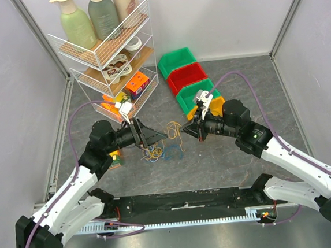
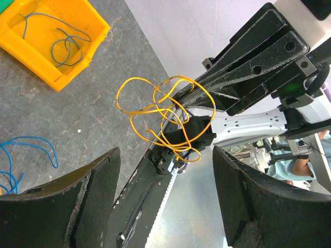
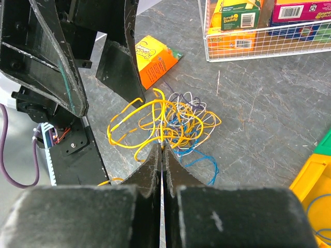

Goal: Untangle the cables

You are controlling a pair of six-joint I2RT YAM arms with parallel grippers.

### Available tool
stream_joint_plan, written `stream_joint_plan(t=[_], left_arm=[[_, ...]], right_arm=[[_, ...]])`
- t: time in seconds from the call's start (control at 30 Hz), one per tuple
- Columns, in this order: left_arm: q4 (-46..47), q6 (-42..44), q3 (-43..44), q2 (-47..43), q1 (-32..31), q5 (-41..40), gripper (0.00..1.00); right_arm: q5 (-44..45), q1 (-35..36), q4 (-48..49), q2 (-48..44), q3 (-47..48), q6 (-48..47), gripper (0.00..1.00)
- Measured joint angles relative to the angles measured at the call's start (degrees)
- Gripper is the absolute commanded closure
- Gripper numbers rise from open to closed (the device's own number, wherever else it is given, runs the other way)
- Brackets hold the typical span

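A tangle of yellow, blue and white cables [image 1: 162, 152] lies on the grey table between the arms; it also shows in the right wrist view [image 3: 181, 124]. My right gripper [image 1: 185, 128] [image 3: 162, 147] is shut on a yellow cable [image 1: 173, 131] and holds its loops above the table. In the left wrist view those yellow loops [image 2: 165, 116] hang from the right gripper's tip. My left gripper [image 1: 155, 137] [image 2: 165, 155] is open and empty, facing the held loops from a short distance. A loose blue cable [image 2: 31, 150] lies on the table.
A wire rack [image 1: 110, 53] with bottles and boxes stands at the back left. Green, red and yellow bins [image 1: 187, 75] stand at the back centre; the yellow bin [image 2: 51, 36] holds a blue cable. An orange packet [image 3: 155, 59] lies near the rack.
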Motion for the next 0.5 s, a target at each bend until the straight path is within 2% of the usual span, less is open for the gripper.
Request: stream_joint_plan(t=[0.13,0.27,0.5], left_arm=[[0.74,-2.49,-0.13,0.50,-0.11,-0.04,0.36],[1.46,-4.42,-0.11,4.63,-0.55,0.02,0.47],[1.70,-5.42,-0.09,6.40,-1.25,-0.07,0.60]], right_arm=[[-0.24,0.00,0.74,0.35,-0.04,0.07,1.00],[-0.33,0.00,1.40,0.66,-0.13,0.17,1.00],[-0.33,0.04,1.62,0.76,-0.72,0.17,1.00]])
